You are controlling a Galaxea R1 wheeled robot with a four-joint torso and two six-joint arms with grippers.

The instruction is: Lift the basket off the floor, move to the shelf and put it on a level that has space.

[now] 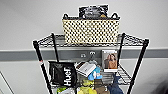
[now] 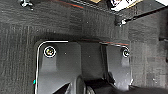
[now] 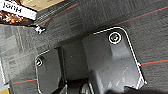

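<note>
At 12 o'clock, the cream woven basket (image 1: 91, 31) sits lengthwise on the black wire rack's (image 1: 140, 60) top tier (image 1: 132, 40); my fingers' state, I cannot tell.

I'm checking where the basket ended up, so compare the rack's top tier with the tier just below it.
The top tier carries a single thing, the cream woven basket, standing upright with a dark packet sticking out of it. The tier below is cluttered with many small items, among them a black Huel bag and a photo card. The top tier has bare wire on either side of the basket; the lower one has little. Both are black wire grids on the same shelf.
</note>
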